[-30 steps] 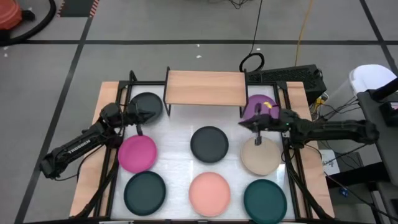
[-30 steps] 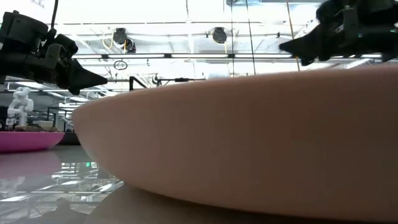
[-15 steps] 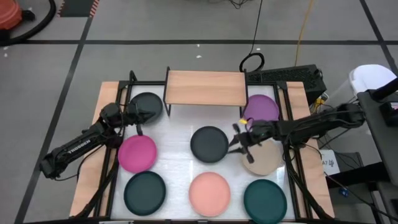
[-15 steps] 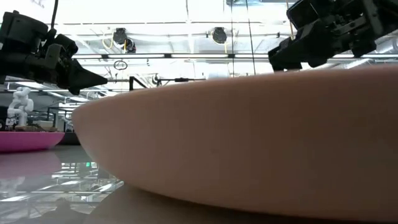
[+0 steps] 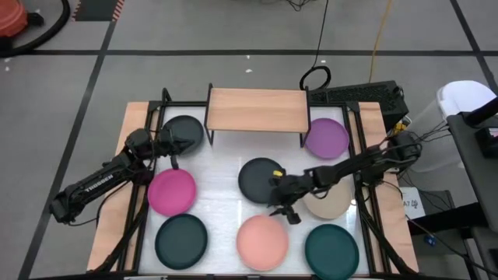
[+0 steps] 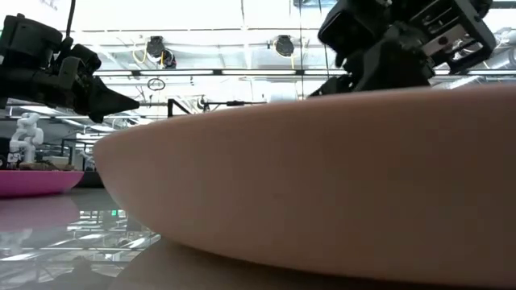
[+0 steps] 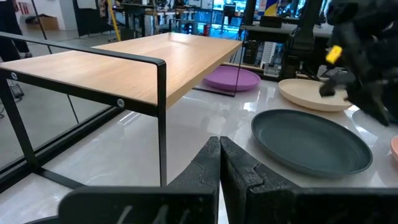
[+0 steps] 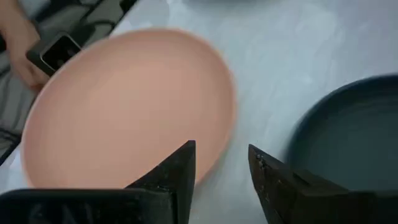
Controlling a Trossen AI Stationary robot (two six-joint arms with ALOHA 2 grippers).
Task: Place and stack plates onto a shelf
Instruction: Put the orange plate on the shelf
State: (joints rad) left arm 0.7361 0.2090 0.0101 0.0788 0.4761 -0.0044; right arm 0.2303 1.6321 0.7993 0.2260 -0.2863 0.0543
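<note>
Hovering, fingers parted and empty, right gripper [image 5: 282,204] between dark plate [image 5: 262,179] and pink plate [image 5: 262,239] at mid-tabletop. Left gripper [image 5: 180,143] pinched shut on nothing, over the black plate [image 5: 184,133] near the far left corner. Shelf [image 5: 257,110] bare along the far edge; no plate on it.

Risking a skid of the pink plate toward the near edge if one finger lands on its rim.

Showing a person's hand [image 8: 15,40] with a phone only in the right wrist view; showing mostly a pink rim [image 6: 322,185] in the low view.

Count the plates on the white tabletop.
8: dark grey, purple, centre dark grey, magenta, beige, dark teal, pink, teal. None on the shelf.
</note>
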